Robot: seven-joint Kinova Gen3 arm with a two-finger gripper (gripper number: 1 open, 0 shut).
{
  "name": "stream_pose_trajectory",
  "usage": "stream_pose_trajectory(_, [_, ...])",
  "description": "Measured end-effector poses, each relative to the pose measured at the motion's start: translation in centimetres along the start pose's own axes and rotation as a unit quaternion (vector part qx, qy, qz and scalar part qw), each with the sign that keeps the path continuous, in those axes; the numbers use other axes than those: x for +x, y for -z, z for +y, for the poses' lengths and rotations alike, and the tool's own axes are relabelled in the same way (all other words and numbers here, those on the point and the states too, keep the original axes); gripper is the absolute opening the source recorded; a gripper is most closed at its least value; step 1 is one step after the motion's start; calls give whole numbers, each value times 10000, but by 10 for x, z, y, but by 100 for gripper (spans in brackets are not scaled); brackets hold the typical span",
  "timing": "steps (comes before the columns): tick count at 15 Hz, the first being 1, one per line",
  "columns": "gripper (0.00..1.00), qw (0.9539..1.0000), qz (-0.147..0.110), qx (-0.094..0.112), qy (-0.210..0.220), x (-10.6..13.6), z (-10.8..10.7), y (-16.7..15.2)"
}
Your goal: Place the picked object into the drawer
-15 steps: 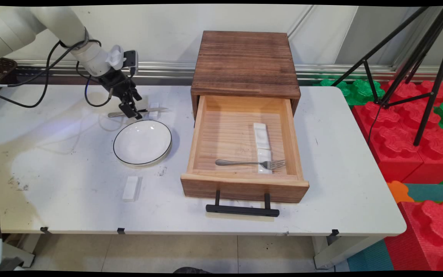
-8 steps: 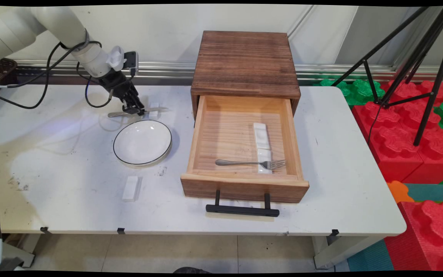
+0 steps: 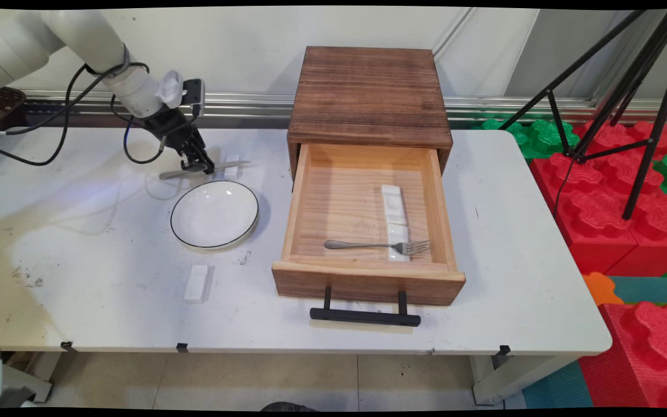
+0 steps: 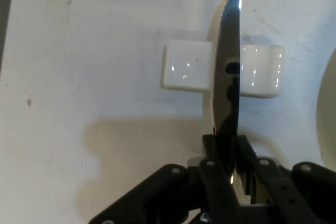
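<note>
My gripper [image 3: 202, 167] [image 4: 229, 153] is shut on a metal knife [image 3: 174, 172] [image 4: 227, 82] at the table's back left. The knife's blade points right over a small white ceramic rest [image 3: 232, 164] [image 4: 186, 70], and its handle sticks out to the left of the fingers. In the hand view the blade rises between the two fingers, crossing the rest. A white plate with a dark rim [image 3: 215, 214] lies just in front of the gripper.
A wooden cabinet [image 3: 369, 95] stands at the back with its drawer [image 3: 368, 275] pulled open; inside lie a fork [image 3: 377, 245] and a long white rest [image 3: 395, 214]. Another white rest [image 3: 196, 284] lies near the table's front. A tripod [image 3: 617, 87] and foam blocks stand right.
The gripper came down onto the knife and shut on it, then shifted a little to the left with the knife.
</note>
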Motion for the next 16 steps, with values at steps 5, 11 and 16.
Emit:
stream_pose_trajectory(5, [0,9999,21,86,135,-5,1,11])
stream_pose_trajectory(11, [0,9988,56,326,362,-11,1,46])
stream_pose_trajectory(16, [0,9963,180,633,550,-9,3,96])
